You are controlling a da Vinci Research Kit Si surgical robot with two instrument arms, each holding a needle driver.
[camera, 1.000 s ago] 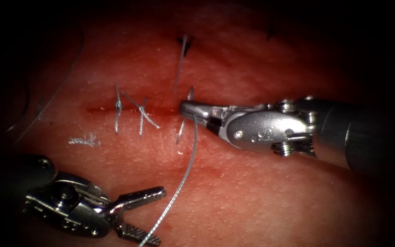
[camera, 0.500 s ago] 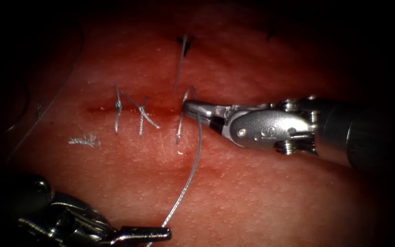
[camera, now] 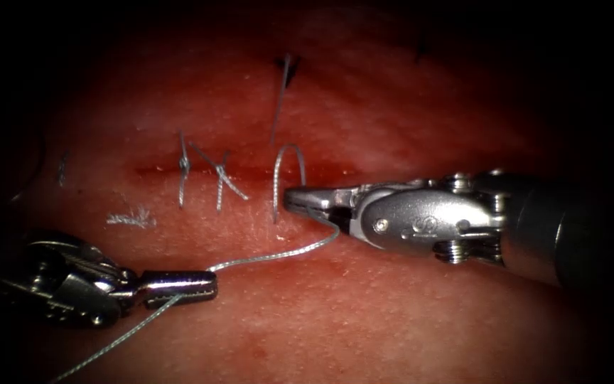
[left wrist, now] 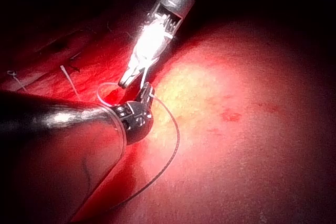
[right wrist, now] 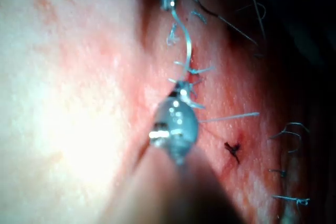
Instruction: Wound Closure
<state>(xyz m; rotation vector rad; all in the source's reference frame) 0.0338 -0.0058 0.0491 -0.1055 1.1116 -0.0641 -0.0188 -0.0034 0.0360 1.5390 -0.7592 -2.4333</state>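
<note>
Your right end effector [camera: 294,199] is bright polished steel: two slim tapering jaws running back into a rounded, smooth clevis plate stamped with a small marking you can't read. You can see a round pivot pin on that plate, and screw-like pulley hubs above and below it. Behind them sits the dark grey, matte shaft [camera: 570,227]. Your left end effector [camera: 204,284] is the same steel, with a finely ridged, cross-hatched jaw face, thin drive cables strung over its wrist hinge, and a dark shaft behind. From the left wrist camera that shaft [left wrist: 52,121] looks glossy and reflective.
</note>
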